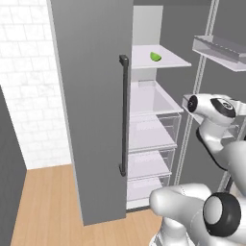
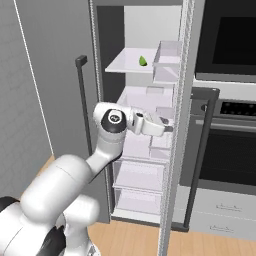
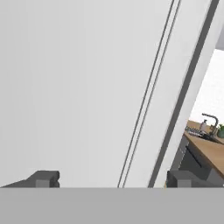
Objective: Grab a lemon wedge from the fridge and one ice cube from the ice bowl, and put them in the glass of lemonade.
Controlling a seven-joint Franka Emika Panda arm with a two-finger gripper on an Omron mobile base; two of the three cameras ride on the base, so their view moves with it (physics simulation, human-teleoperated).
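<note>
While the fridge [image 2: 145, 150] is standing with only the right grey door swung wide, the small lime-green lemon wedge [image 1: 155, 56] is lying alone on a smooth white upper shelf [image 1: 161, 58], above clear plastic drawers [image 1: 151, 132]. Lower down, the pincer [image 3: 113, 178] is hovering open and empty at the right door's pale inner face, with a dark oven [image 2: 227, 135] sitting just right of the fridge; no readable writing is showing.

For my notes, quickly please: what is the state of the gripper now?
Gripper: open, holding nothing; fingertips stand wide apart, facing a pale fridge panel.
</note>
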